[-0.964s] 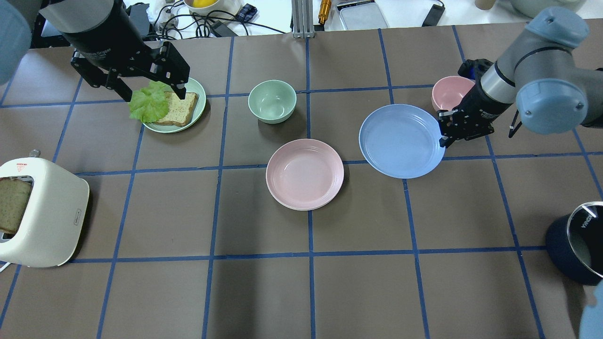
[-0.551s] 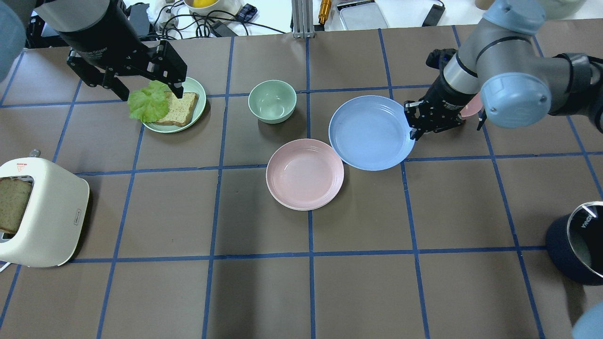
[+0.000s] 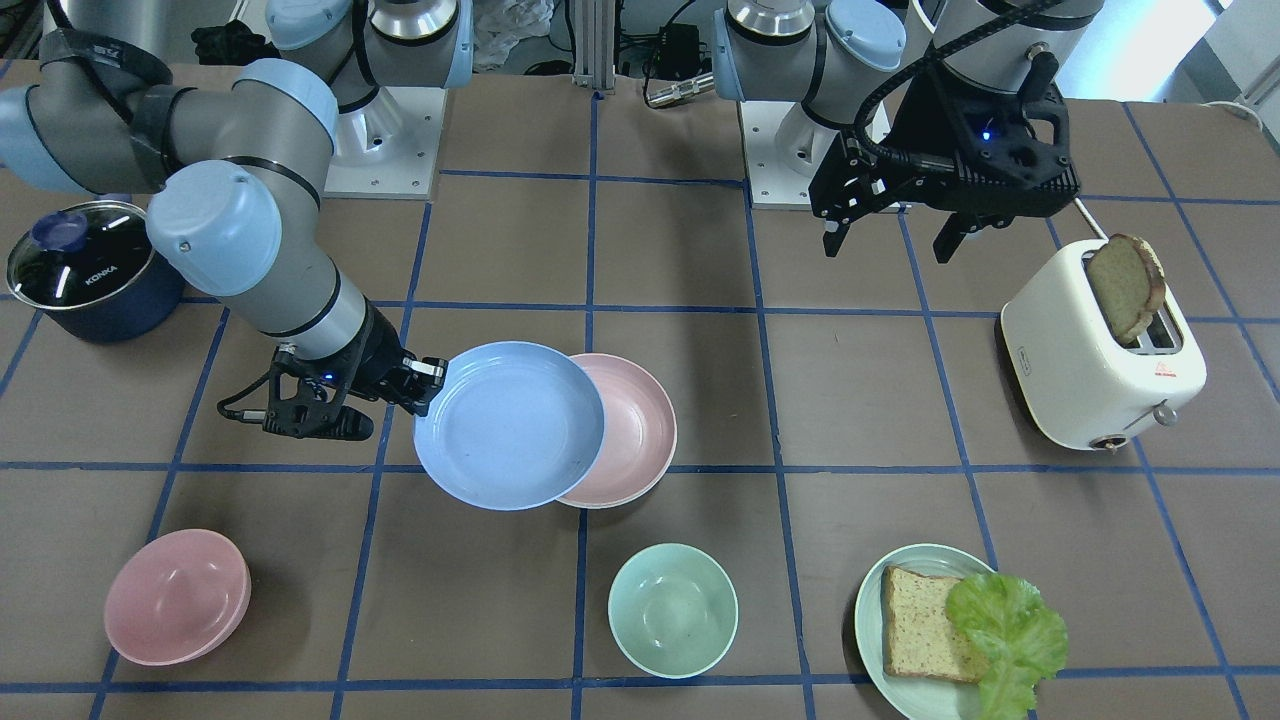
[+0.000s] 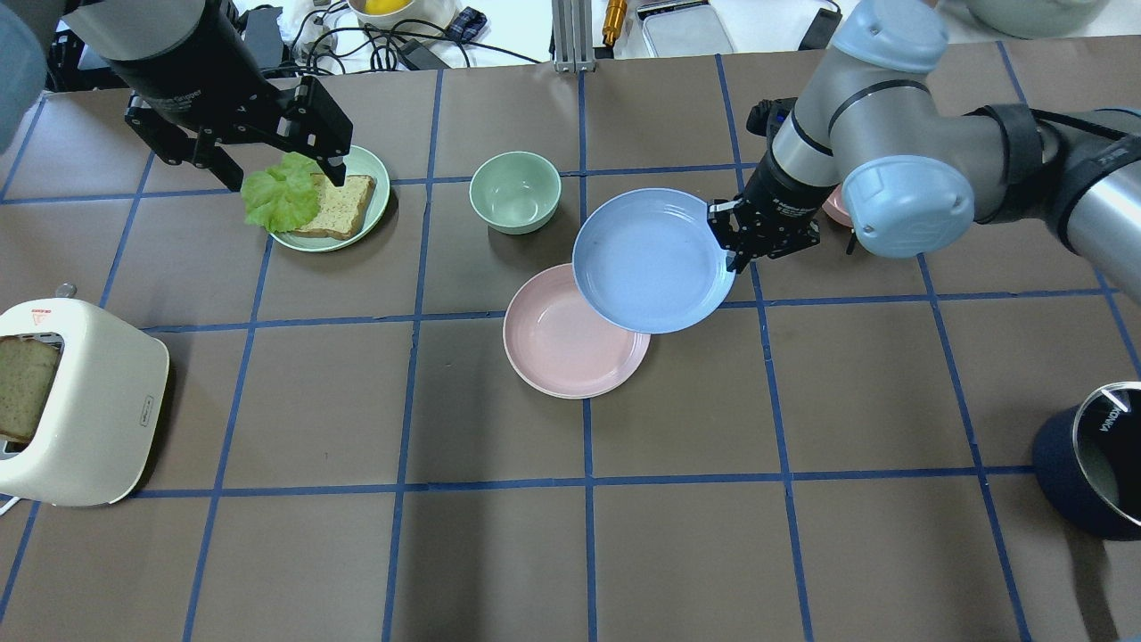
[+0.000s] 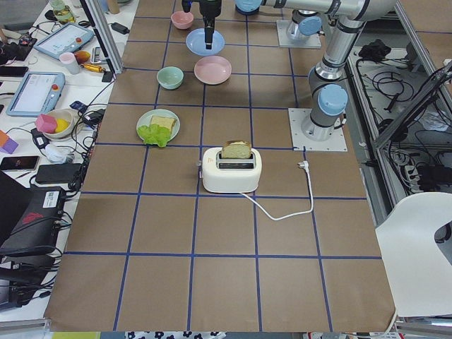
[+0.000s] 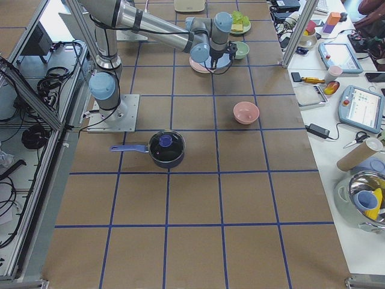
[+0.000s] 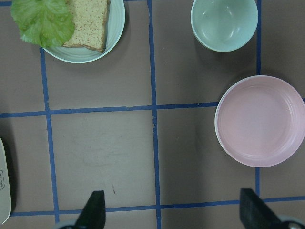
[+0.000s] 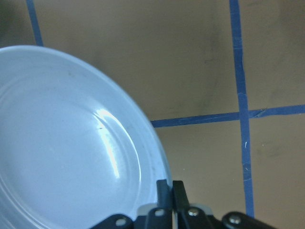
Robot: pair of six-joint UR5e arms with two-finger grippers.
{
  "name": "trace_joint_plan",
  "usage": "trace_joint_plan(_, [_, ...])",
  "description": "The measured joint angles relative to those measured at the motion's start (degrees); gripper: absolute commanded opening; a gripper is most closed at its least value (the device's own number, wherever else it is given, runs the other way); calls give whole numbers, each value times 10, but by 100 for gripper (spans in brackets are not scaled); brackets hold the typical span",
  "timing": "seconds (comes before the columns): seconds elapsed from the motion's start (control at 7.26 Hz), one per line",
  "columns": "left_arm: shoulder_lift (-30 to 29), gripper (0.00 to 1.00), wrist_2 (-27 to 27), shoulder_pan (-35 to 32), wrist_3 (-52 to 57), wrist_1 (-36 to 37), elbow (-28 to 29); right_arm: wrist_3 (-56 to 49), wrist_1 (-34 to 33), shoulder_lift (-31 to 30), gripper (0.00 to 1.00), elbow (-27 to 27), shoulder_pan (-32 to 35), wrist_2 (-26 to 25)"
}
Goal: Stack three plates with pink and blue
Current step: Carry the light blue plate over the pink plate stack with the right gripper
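My right gripper (image 4: 726, 241) is shut on the rim of the light blue plate (image 4: 651, 259) and holds it above the table. The plate overlaps the far right part of the pale pink plate (image 4: 553, 348). The wrist view shows the fingers pinching the blue plate (image 8: 71, 143) at its edge. In the front view the blue plate (image 3: 510, 425) covers the pink plate's (image 3: 635, 430) left part. My left gripper (image 4: 287, 178) is open and empty, high over the bare table.
A pale green plate (image 4: 370, 169) with bread and lettuce is at the far left. A green bowl (image 4: 515, 192) stands just behind the pink plate. A pink bowl (image 3: 178, 597) sits beyond my right arm. A toaster (image 4: 89, 401) is near left, a dark pot (image 4: 1092, 459) near right.
My right gripper has carried the blue plate leftward, from beside the pink bowl to over the pink plate's edge. The left arm has barely moved.
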Motion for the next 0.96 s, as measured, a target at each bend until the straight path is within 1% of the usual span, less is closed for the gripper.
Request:
trace_joint_plan(0.41, [0,100,0,0,0,0,0,39,-9,4,0,2,26,3])
trace_joint_plan(0.69, [0,100,0,0,0,0,0,76,-26,16,0,3,49,2])
trace_joint_plan(0.96, [0,100,0,0,0,0,0,91,-33,25,0,6,62,0])
